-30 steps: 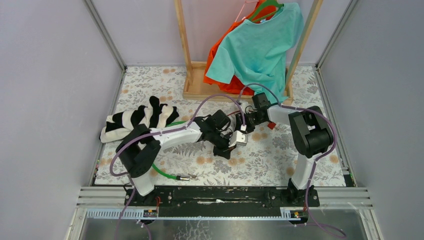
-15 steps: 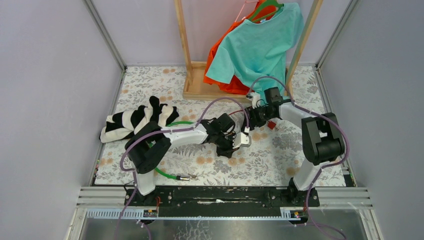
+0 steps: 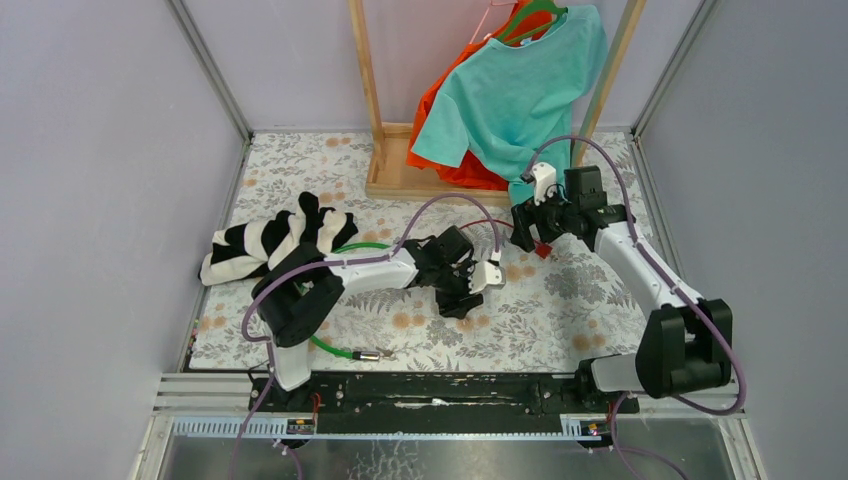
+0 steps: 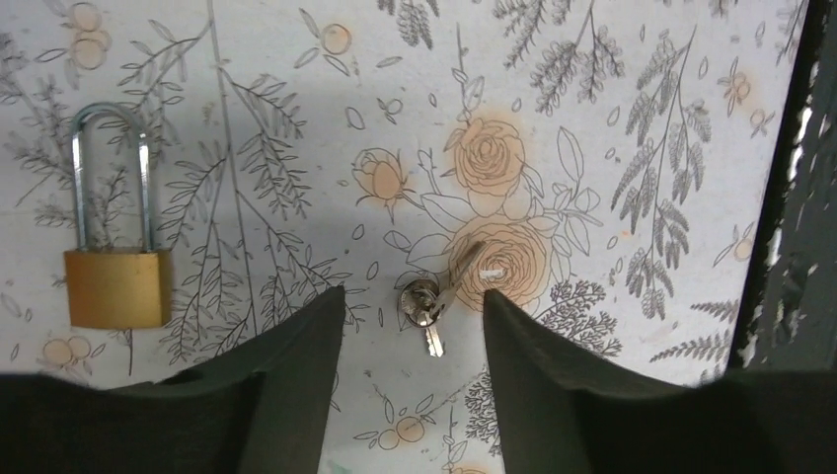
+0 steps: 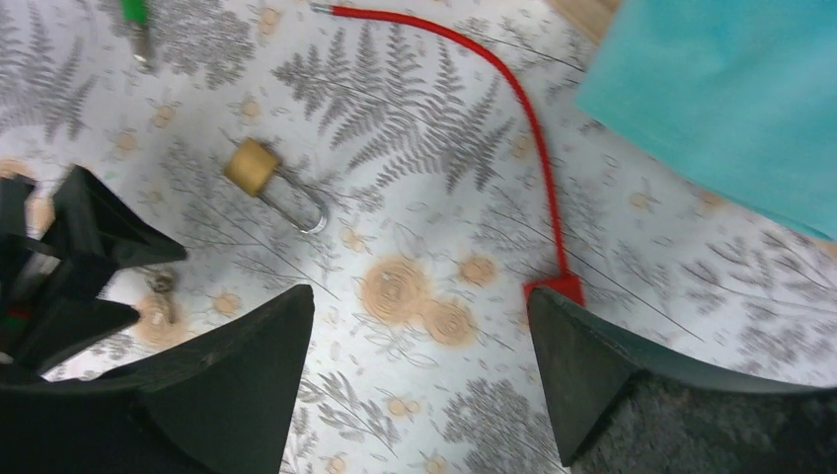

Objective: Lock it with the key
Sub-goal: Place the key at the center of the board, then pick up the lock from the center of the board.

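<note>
— Swinging out to the right, is it, that right arm?

— Yes. From above, the right gripper [image 3: 527,222] has drawn back from the left gripper [image 3: 470,290] since a second ago. It now hangs near the foot of the wooden rack [image 3: 395,178], its elbow folded low by the right edge. The left arm has barely shifted.

— And around them?

— A striped garment [image 3: 270,240] lies at the left. A teal shirt [image 3: 520,95] and an orange shirt [image 3: 455,165] hang on the rack. A green cable [image 3: 330,347] lies near the bases.

— The left wrist view?

— Its fingers [image 4: 296,385] are spread wide and grip nothing. The key [image 4: 426,301], on its ring, lies flat on the flowered cloth [image 4: 612,118] between the fingertips. The brass padlock [image 4: 116,286] lies apart to the left, both legs of its shackle meeting the body.

— The right wrist view?

— Those jaws gape too, empty, high above the cloth. The padlock lies between the left gripper and a red cable [image 5: 533,128]. The left gripper's black fingers crowd the key on both sides.
</note>
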Motion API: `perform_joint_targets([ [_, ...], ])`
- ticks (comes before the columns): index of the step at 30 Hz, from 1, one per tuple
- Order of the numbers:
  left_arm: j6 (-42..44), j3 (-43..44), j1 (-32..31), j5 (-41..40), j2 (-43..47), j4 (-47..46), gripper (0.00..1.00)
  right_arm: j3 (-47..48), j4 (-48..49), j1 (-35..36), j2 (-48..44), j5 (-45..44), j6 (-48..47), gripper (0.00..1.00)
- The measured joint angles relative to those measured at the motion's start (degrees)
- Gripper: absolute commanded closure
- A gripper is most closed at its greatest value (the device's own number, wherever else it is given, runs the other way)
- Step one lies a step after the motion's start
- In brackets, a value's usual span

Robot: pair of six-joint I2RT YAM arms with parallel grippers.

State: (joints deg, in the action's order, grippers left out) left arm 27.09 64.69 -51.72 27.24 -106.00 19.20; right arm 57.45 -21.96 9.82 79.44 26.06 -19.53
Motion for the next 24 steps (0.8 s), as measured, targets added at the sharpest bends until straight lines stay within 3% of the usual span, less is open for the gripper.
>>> perform_joint_targets([
  [5,-0.48,0.70,0.00,-3.10,2.45,0.04,0.10,-0.24,-2.47,-0.72,-4.02,-7.08,-2.14,0.03],
  [9,-0.66,2.45,0.00,-6.64,5.88,0.02,0.01,-0.20,-4.52,-0.96,-4.83,-10.75,-3.26,0.02],
  [18,-1.31,4.09,0.74,-15.37,12.22,-0.61,0.00,-0.20,-5.99,-1.01,-5.25,-15.08,-3.19,0.01],
  [24,-2.69,3.02,5.33,-19.28,16.33,-3.17,0.00,-0.20,-5.77,-1.05,-6.12,-15.34,-2.58,0.01],
])
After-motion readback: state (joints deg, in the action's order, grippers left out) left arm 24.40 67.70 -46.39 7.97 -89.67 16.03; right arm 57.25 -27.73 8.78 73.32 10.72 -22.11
